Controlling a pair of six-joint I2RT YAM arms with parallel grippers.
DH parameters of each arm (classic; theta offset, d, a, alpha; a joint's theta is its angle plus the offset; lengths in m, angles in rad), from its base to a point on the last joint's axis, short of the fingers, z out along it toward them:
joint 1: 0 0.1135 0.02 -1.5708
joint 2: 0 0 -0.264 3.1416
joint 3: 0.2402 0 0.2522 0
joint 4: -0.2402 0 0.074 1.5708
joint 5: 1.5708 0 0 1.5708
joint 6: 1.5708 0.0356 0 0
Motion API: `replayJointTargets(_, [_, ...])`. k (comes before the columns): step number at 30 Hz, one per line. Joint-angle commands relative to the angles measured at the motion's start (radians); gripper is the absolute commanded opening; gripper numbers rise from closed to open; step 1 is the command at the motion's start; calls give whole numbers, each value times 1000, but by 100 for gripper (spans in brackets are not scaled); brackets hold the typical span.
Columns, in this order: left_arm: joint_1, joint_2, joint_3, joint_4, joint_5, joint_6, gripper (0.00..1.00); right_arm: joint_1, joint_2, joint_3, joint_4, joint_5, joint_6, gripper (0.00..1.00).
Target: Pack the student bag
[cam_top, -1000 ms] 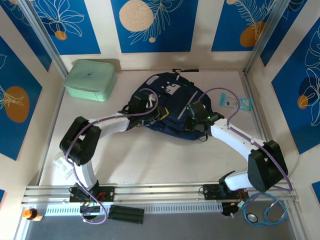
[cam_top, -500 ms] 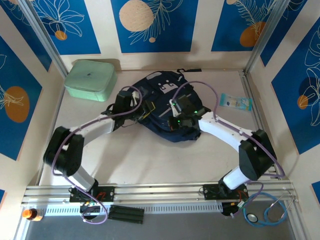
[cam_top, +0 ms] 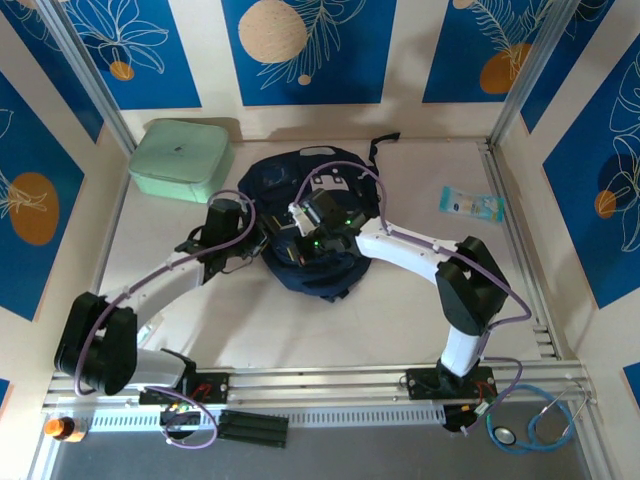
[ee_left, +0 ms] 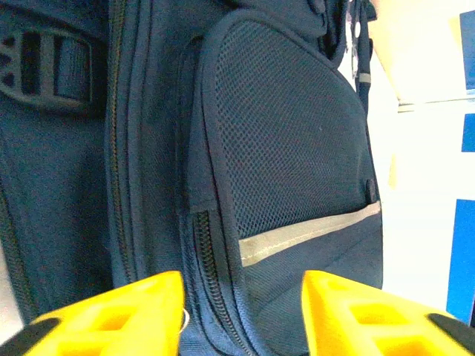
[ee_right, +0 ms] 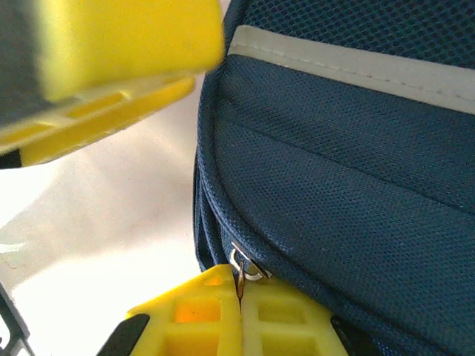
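While the left gripper point(ee_left: 241, 297) sits spread apart at the student bag point(ee_left: 282, 148), the right gripper point(ee_right: 240, 311) is clamped on a zipper pull point(ee_right: 243, 268) at its near side.

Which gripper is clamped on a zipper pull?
The right gripper: it is shut on the metal zipper pull of the student bag. The left gripper is open, gripping nothing.

A mint-green rectangular case point(cam_top: 182, 157) lies at the far left corner of the pale desk point(cam_top: 400, 310); a small light-blue packet point(cam_top: 470, 204) lies flat near the right edge, well apart from it. Below the near rail, a stethoscope point(cam_top: 530, 420) sits coiled at right and a small orange bottle point(cam_top: 62, 428) at left.
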Motion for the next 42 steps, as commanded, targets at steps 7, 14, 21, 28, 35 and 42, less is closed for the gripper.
replayJointTargets(7, [5,79,39,24,42,-2,25,36,8,43,40,-80,-4,0])
replayJointTargets(14, [8,89,71,-12,13,42,0,14,-56,-46,-11,78,15,0])
replayJointTargets(21, [11,94,86,-25,14,76,0,-81,-151,-180,-65,233,3,1])
replayJointTargets(28, [13,102,90,-28,21,92,0,-255,-202,-223,-139,315,115,0])
replayJointTargets(35, [17,184,213,-88,58,194,0,-287,-303,-314,-86,192,95,0])
replayJointTargets(42, [87,289,331,-129,55,263,16,-128,-289,-329,17,43,34,0])
